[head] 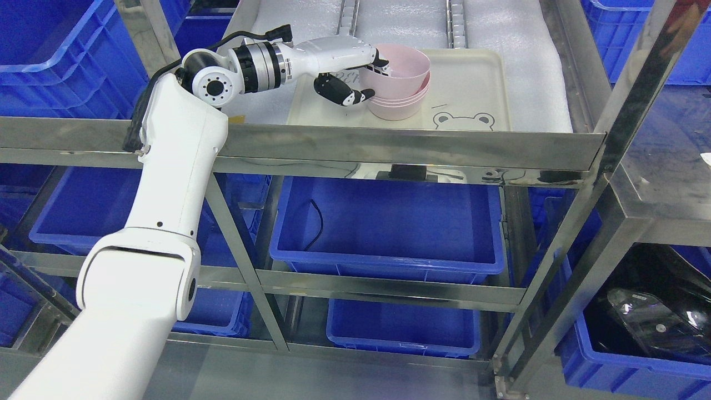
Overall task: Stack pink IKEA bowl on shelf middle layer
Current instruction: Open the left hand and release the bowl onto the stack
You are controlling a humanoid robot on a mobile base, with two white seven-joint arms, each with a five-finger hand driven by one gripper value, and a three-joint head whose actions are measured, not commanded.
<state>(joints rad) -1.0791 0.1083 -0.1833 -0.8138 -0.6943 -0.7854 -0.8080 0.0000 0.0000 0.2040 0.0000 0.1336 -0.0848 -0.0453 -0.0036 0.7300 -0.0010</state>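
A pink bowl (401, 69) sits tilted in a stack of pink bowls (397, 106) on a cream tray (472, 83) with a bear face, on the steel shelf's layer lined with white foam. My left hand (361, 78) reaches in from the left and grips the top bowl's left rim, with its fingers inside the bowl and black-and-white thumb outside the wall. The top bowl leans a little to the right over the lower ones. The right arm does not show.
A steel front rail (389, 147) runs across just below the tray. Steel uprights (627, 94) stand at the right. Blue bins (389, 233) fill the lower layers, and more blue bins (61, 55) sit at the left and upper right.
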